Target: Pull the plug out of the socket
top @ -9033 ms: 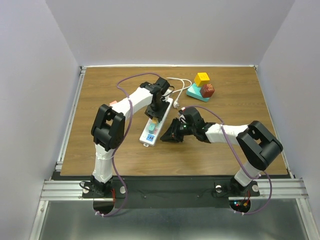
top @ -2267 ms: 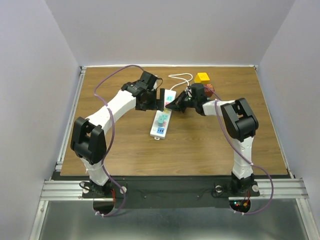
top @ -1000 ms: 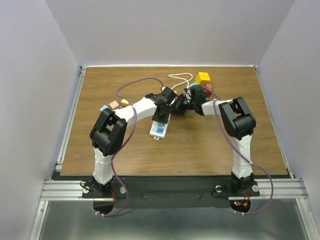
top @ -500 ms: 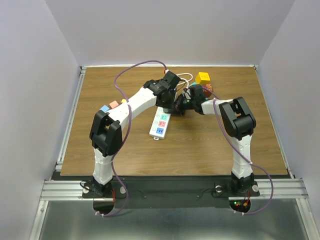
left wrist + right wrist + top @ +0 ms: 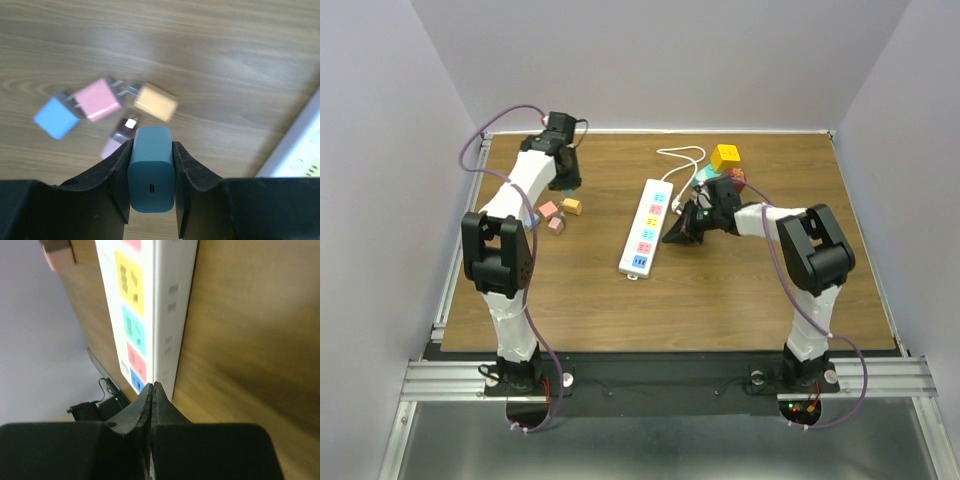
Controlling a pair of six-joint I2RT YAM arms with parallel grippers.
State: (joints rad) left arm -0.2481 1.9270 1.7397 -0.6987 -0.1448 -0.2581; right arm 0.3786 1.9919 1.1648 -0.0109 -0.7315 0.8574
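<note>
Wood-grain table (image 5: 720, 300), plain pale walls (image 5: 660, 60); socket (image 5: 647, 225) lying mid-table

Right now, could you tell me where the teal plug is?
In the left wrist view, the teal plug sits gripped in the left gripper, near the loose plugs at the table's left.
</note>
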